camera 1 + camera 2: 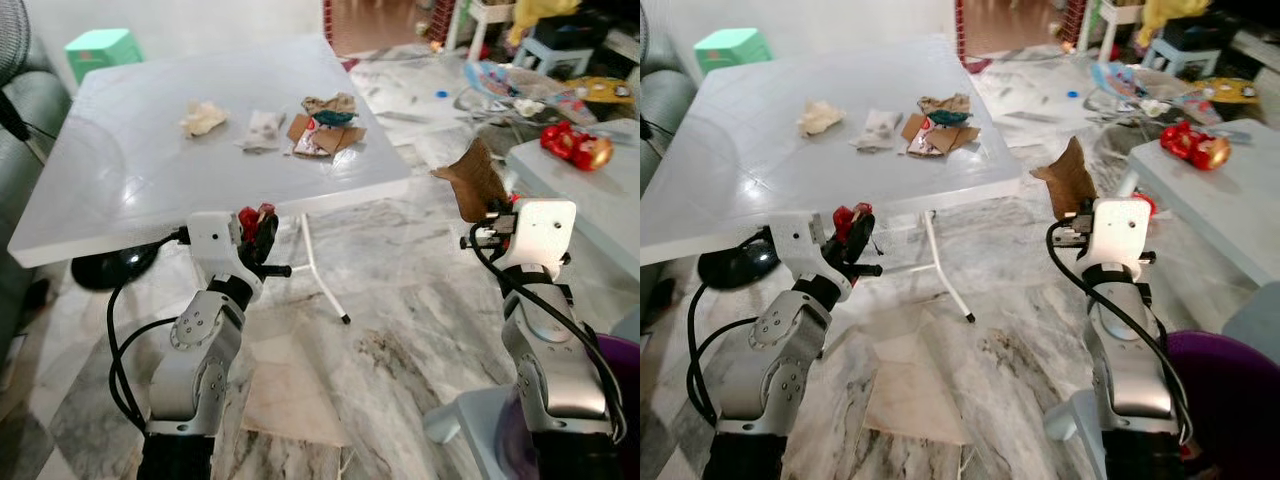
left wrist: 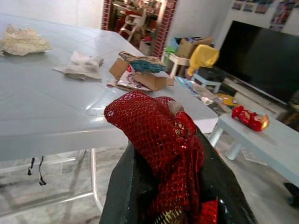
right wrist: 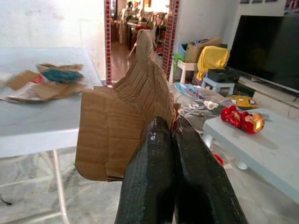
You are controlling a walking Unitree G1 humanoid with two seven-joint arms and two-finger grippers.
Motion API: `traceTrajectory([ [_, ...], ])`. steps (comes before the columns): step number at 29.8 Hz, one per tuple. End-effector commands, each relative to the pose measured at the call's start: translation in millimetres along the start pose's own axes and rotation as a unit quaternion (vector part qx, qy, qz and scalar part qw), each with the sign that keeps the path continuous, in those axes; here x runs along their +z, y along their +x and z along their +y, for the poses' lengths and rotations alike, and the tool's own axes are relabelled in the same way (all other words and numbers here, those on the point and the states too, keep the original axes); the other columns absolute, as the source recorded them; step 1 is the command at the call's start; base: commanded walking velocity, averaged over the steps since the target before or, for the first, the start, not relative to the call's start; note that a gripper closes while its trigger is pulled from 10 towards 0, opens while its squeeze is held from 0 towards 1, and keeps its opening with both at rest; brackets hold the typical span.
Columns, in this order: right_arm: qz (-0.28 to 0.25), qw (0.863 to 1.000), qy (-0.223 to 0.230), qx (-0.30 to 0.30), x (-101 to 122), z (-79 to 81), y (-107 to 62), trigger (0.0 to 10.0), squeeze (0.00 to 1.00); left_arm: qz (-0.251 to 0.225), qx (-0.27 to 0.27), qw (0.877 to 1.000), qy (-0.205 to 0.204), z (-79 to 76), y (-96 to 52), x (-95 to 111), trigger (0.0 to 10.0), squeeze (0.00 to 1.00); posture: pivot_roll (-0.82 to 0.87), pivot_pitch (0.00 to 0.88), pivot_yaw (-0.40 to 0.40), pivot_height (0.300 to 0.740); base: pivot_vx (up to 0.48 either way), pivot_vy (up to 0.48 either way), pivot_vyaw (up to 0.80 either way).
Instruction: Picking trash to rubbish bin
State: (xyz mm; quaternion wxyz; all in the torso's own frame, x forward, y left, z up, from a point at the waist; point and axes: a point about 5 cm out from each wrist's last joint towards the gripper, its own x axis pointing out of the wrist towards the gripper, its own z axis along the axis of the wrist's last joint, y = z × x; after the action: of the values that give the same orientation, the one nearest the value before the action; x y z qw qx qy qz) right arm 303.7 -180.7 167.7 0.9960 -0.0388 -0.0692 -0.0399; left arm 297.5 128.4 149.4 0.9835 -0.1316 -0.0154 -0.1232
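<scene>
My left gripper [image 1: 262,232] is shut on a red mesh bag [image 2: 161,140], held above the front edge of the white table [image 1: 120,170]. My right gripper [image 1: 492,215] is shut on a torn piece of brown cardboard [image 1: 474,178], which stands up above the floor to the table's right. Still on the table lie a crumpled yellowish paper [image 1: 203,118], a white tissue [image 1: 263,130] and a pile of cardboard scraps and wrappers [image 1: 326,127]. A purple bin [image 1: 1230,400] sits at the lower right, beside my right arm.
A low pale bench [image 1: 590,205] with a red toy [image 1: 576,146] stands on the right. Clutter covers the floor at the back right. A green stool [image 1: 103,50] and a grey sofa [image 1: 25,110] are on the left. Marble floor lies open between the table and the bench.
</scene>
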Motion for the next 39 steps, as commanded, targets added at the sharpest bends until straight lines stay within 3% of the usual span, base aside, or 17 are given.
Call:
traceTrajectory([
  [1, 0.000, 1.000, -0.002, -0.006, 0.3, -2.3, -0.7, 0.0, 0.00, -0.002, -0.005, 1.000, 0.005, -2.4, 1.8, 3.0, 10.0, 0.00, -0.08, 0.073, 0.059, 0.740, 0.000, 0.000, -0.58],
  [23, 0.000, 1.000, -0.006, -0.018, 0.3, -6.1, -2.1, 0.0, 0.00, -0.021, -0.030, 0.999, 0.017, -6.7, 2.8, 8.6, 10.0, 0.00, -0.09, 0.080, 0.064, 0.740, 0.000, 0.000, -0.43],
  [39, -0.006, 1.000, -0.009, -0.018, 1.9, -6.1, -1.8, 0.0, 0.00, -0.019, -0.037, 0.999, 0.014, -8.3, 4.1, 8.4, 10.0, 0.00, -0.10, 0.077, 0.070, 0.740, 0.000, -0.445, 0.00],
])
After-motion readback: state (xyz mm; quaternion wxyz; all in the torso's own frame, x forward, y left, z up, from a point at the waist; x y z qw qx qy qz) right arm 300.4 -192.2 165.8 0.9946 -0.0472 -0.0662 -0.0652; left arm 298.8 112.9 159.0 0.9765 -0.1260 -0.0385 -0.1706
